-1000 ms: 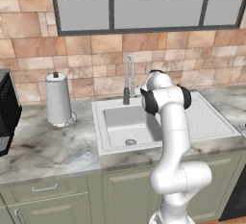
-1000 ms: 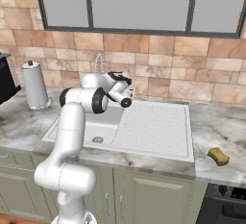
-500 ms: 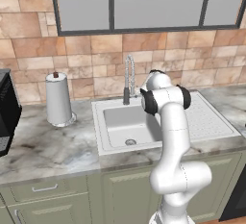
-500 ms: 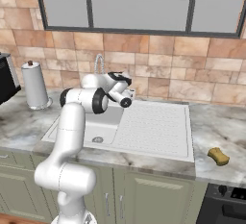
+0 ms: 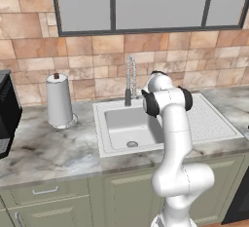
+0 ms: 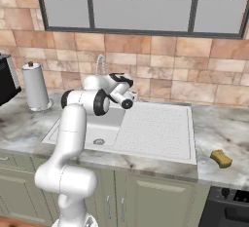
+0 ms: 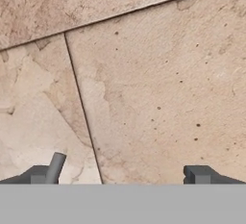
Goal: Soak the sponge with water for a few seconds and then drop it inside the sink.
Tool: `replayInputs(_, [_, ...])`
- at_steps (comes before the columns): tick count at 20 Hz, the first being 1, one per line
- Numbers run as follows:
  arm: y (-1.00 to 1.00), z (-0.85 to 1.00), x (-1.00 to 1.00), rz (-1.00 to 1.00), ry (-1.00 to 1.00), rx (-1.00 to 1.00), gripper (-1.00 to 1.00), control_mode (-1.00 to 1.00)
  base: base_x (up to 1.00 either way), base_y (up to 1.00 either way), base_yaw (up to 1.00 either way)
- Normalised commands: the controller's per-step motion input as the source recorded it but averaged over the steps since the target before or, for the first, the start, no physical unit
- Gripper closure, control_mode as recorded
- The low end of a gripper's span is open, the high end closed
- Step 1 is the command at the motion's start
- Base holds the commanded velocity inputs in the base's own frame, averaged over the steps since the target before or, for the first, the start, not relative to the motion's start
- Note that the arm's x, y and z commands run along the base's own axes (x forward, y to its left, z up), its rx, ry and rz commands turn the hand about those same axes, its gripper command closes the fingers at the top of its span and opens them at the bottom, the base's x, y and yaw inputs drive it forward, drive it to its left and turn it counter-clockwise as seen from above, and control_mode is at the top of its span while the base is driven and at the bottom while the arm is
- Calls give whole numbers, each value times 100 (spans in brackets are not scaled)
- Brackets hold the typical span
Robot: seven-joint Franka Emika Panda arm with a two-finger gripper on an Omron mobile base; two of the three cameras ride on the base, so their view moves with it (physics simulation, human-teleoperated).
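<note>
I see the gripper (image 7: 122, 172) spread wide with nothing held between its 2 fingertips (image 7: 52, 169), pointed at the tan wall tiles (image 7: 158, 74) behind the counter. From the right base camera, the hand sits raised above the sink (image 6: 154, 128), near the back rim and just right of the coiled chrome faucet (image 6: 100, 66). The sponge (image 6: 221, 158) lies on the marble countertop (image 6: 221, 132) well to the right of the sink, apart from the arm. On the left base camera I make out the basin with its round drain (image 5: 132, 144), and a paper towel roll (image 5: 59, 100) standing on the counter to the left.
</note>
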Motion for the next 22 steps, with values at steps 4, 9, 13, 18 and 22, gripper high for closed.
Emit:
replayInputs(4, [-70, -80, 0, -6, 0, 1, -100, -100, 0, 0, 0])
replayInputs(9, [-75, -90, 0, -7, 2, 2, -100, -100, 0, 0, 0])
replayInputs(13, [-73, -93, 0, -7, 4, 2, -100, -100, 0, 0, 0])
replayInputs(18, [-74, -95, 0, -8, 4, 4, -100, -100, 0, 0, 0])
replayInputs(22, [-76, -98, -2, -8, 6, 7, -100, -100, 0, 0, 0])
